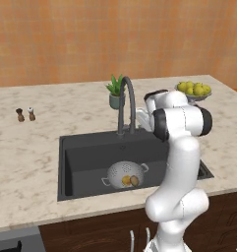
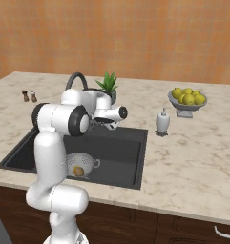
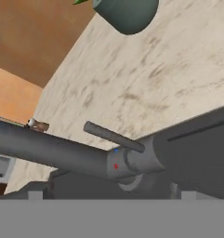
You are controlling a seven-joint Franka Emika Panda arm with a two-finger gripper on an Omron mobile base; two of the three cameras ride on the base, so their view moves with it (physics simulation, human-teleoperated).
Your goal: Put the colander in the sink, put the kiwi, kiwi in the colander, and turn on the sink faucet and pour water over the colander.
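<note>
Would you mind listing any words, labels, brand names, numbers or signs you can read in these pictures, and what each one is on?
No readable text anywhere.
The sink faucet carries only a small red dot and a small blue dot near its lever, no letters.
The soap dispenser, the shakers and the plant pot look plain.

Orange-tan tiled wall (image 1: pixel 115 39) runs behind the gripper (image 2: pixel 104 121), across the whole back of the scene. Table (image 1: pixel 26 162) is pale beige marbled stone, extending to both sides of the gripper. Dark brown wooden cabinet fronts (image 2: pixel 193 233) sit below, light even.
</note>
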